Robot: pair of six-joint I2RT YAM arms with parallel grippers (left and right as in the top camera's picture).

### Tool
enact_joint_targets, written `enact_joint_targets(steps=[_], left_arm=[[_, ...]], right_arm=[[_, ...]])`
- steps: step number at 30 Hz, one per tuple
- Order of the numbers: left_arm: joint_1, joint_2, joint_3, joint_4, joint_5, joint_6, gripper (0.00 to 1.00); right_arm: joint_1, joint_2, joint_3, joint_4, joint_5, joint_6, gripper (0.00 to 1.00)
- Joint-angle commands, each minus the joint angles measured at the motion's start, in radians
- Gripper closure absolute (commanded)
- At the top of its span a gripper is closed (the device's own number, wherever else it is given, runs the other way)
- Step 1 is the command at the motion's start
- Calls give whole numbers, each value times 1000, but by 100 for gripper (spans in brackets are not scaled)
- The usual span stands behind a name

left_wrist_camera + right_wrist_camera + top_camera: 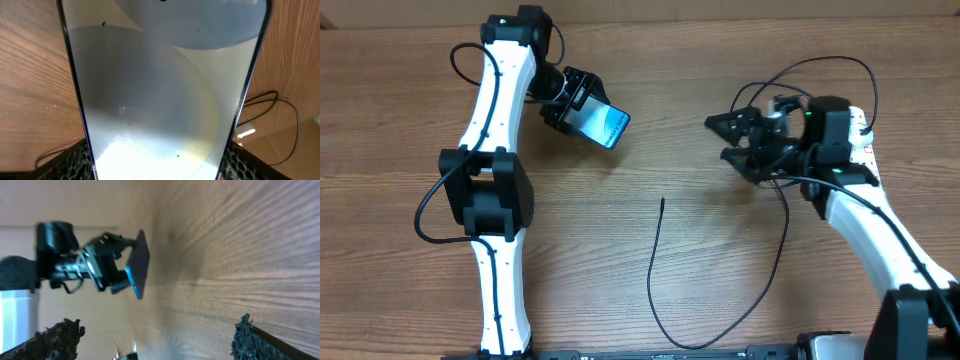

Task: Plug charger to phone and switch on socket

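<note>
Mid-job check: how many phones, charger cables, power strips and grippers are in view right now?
Phones: 1, the phone, held in the left gripper.
Charger cables: 1, the charger, its tip apart from the phone.
Power strips: 1, partly hidden behind the right arm.
Grippers: 2, the right gripper open.
Total: 5.

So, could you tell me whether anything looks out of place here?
The phone hangs tilted in the left claw, off the table. The cable lies loose, its tip unplugged, while the right claw is open and empty. The socket shows partly behind the right arm.
</note>
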State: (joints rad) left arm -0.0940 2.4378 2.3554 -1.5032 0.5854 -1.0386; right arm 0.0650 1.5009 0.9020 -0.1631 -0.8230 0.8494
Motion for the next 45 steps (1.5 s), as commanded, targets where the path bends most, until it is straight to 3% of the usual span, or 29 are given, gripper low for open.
enact_joint_targets(steps=[1, 16, 42, 45], left_arm=[[-34, 1, 30, -6, -14, -105, 96], [-151, 1, 30, -7, -19, -264, 96], [-282, 1, 30, -10, 148, -270, 96], [-290, 1, 30, -10, 148, -270, 96]], right_arm=[[62, 21, 22, 27, 8, 18, 0], [247, 22, 22, 35, 254, 15, 0], [274, 22, 21, 19, 389, 15, 0], [274, 22, 21, 15, 404, 15, 7]])
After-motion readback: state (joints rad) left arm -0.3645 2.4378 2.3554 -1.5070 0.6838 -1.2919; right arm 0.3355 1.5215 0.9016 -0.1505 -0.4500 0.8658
